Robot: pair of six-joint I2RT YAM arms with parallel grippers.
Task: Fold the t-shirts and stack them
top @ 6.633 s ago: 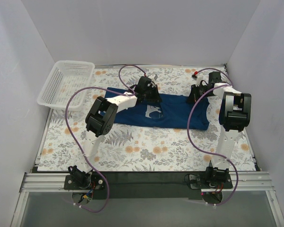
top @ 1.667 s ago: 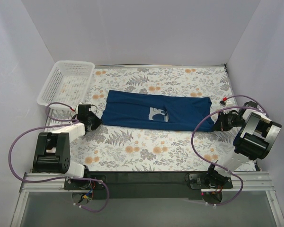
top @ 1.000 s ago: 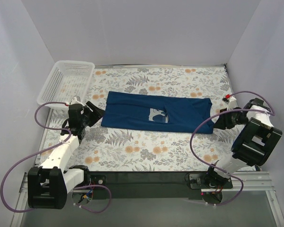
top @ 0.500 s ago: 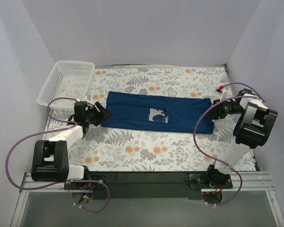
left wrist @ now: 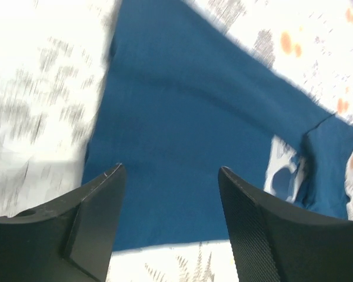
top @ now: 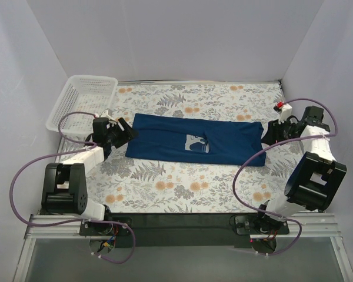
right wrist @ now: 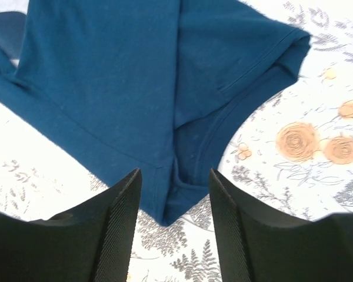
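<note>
T-shirt (top: 165,136) has moved slightly on the bench (top: 182,183). My left tool (top: 121,131) at its 9 o'clock end and right tool (top: 269,131) at 3 o'clock both shifted back, jaws apart, empty.

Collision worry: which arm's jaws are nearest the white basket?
The left arm's, by the t-shirt's end beside the basket; the right arm's are at the opposite end.

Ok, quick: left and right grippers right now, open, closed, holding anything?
Left gripper: open, holding nothing, by the t-shirt.
Right gripper: open, holding nothing.
</note>
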